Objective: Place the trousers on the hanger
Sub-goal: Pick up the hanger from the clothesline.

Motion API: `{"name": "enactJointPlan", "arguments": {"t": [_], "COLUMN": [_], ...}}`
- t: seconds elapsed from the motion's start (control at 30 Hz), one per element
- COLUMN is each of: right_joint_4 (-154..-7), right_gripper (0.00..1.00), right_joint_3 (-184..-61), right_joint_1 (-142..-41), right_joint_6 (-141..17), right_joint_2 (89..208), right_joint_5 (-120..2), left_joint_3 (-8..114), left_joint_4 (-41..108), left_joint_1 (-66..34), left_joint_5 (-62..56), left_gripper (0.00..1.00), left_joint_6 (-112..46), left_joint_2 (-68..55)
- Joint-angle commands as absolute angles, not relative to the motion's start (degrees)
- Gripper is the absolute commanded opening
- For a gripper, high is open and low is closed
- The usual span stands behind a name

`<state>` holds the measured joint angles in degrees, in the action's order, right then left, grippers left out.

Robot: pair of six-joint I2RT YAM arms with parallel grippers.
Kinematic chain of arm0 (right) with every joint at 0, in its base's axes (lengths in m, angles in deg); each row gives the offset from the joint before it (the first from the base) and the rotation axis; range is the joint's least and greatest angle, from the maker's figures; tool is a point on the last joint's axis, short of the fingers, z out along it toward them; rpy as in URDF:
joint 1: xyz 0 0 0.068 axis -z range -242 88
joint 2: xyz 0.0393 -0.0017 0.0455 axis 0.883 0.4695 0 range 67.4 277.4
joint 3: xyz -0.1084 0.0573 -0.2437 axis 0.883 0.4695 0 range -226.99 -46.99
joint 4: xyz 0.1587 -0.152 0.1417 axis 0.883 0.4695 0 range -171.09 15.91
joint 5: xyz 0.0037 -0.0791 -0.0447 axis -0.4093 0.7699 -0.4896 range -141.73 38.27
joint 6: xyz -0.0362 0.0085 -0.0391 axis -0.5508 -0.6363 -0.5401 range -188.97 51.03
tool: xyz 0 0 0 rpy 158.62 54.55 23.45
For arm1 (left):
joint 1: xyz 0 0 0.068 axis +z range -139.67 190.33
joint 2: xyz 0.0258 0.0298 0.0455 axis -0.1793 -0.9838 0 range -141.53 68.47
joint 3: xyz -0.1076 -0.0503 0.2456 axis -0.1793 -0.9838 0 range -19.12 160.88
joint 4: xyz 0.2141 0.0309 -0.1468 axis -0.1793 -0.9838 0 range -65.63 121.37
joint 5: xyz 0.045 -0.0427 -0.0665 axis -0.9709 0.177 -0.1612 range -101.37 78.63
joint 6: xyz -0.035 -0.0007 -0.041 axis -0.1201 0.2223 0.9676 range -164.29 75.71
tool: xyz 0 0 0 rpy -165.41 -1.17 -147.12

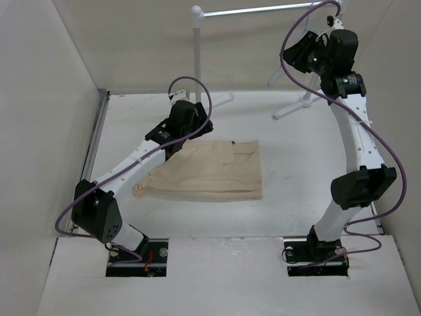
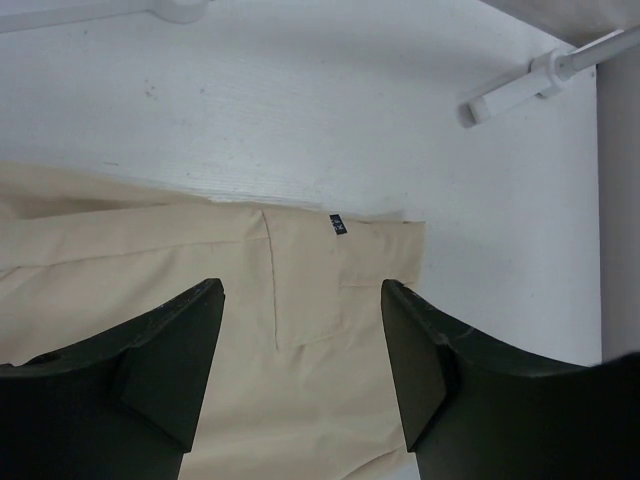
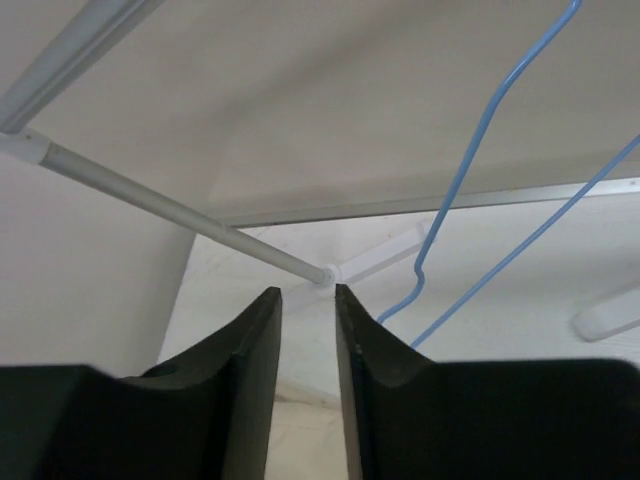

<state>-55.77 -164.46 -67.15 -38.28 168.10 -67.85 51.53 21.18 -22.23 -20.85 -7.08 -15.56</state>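
Note:
The beige trousers (image 1: pixel 210 172) lie folded flat on the white table, mid-left. My left gripper (image 1: pixel 189 130) hovers over their far edge, open and empty. In the left wrist view the left gripper (image 2: pixel 302 330) has its jaws wide apart above the cloth (image 2: pixel 300 270), with a stitched pocket and a small dark label between them. My right gripper (image 1: pixel 299 56) is raised high at the back right beside the rack. In the right wrist view the right gripper (image 3: pixel 308 295) is narrowly open with nothing between the jaws. The thin blue hanger (image 3: pixel 480 140) hangs just behind it, untouched.
A white tube rack stands at the back, with a post (image 1: pixel 197 46), a top rail (image 1: pixel 263 10) and feet (image 1: pixel 296 105) on the table. Its rail (image 3: pixel 150 200) runs above the right gripper. A rack foot (image 2: pixel 520 90) lies beyond the trousers. Walls enclose the table.

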Motion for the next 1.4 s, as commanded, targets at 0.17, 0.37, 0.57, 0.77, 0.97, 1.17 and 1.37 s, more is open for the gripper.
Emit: {"name": "enactJointPlan", "arguments": {"t": [0.17,0.37,0.57,0.77,0.97,1.17,1.37], "right_joint_4": [-55.34,-57.00,-62.36,-63.43,-56.66,-56.83,-57.09], "right_gripper": [0.53,0.49,0.14,0.04,0.05,0.06,0.05], "right_joint_3": [-167.13,-172.41,-173.82,-173.12,-166.47,-141.08,-123.31], "right_joint_1": [-64.51,-64.59,-64.42,-64.68,-66.35,-70.21,-75.04], "right_joint_6": [-38.92,-38.65,-35.58,-38.29,-40.76,-41.29,-40.41], "right_joint_2": [171.36,177.60,179.46,174.37,168.14,155.75,146.86], "right_joint_5": [-65.17,-70.44,-75.36,-75.64,-75.46,-70.81,-66.76], "left_joint_3": [52.25,51.28,49.88,51.88,62.86,77.18,86.86], "left_joint_4": [22.23,21.71,21.71,21.18,19.60,16.96,16.96], "left_joint_1": [-22.32,-21.88,-22.41,-22.32,-21.88,-26.35,-32.33], "left_joint_5": [-19.19,-19.19,-19.46,-19.19,-14.72,-7.95,-4.69], "left_gripper": [0.63,0.63,0.62,0.66,0.66,0.55,0.57], "left_joint_6": [-8.61,-8.61,-8.52,-8.43,-8.61,-9.39,-11.68], "left_joint_2": [-14.24,-13.88,-14.41,-15.29,-17.83,-23.01,-29.16]}}
